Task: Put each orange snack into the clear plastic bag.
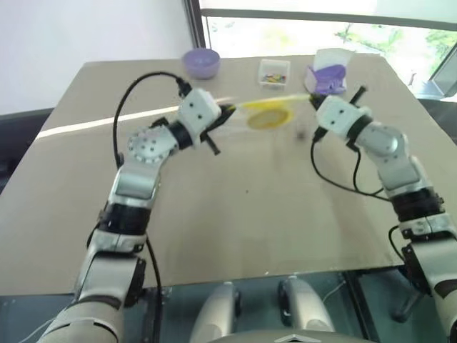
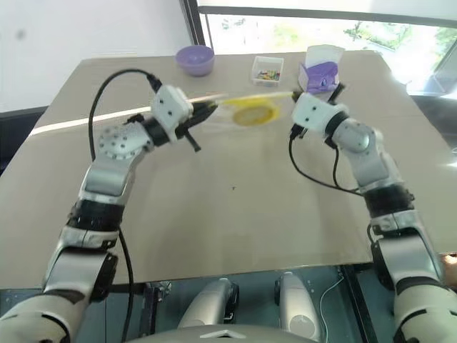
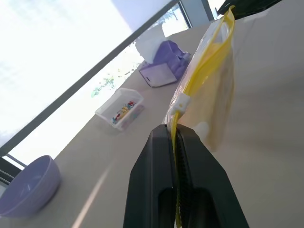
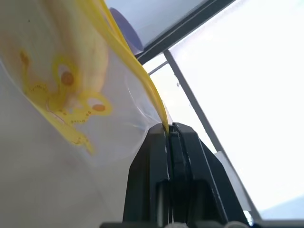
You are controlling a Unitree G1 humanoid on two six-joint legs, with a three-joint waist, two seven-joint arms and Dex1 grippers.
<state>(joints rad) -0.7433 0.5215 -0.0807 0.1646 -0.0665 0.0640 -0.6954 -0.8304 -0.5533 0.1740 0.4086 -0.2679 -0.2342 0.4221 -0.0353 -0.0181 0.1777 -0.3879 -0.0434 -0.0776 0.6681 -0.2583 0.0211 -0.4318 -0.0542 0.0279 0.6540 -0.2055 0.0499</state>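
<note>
two grippers, our left [image 1: 230, 109] and right [image 1: 312, 99], pinch opposite ends of the clear plastic bag's [image 1: 275, 116] yellow strip; round orange bun [image 1: 268, 118] hangs inside, strip running nine-to-three between us.

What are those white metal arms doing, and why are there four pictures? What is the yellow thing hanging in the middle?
Those are a robot's two arms. Two pictures come from cameras in its head, looking down over a tan table. The other two come from little cameras on its wrists, looking along its black fingers.

The left gripper and the right gripper are both pinched shut on the ends of the yellow strip of a clear plastic bag, holding it up between them. The round orange-yellow shape seen through the plastic looks like the orange snack, inside the bag.

At the table's far edge sit a purple bowl, a small clear box of colourful bits and a purple-and-white holder.
</note>
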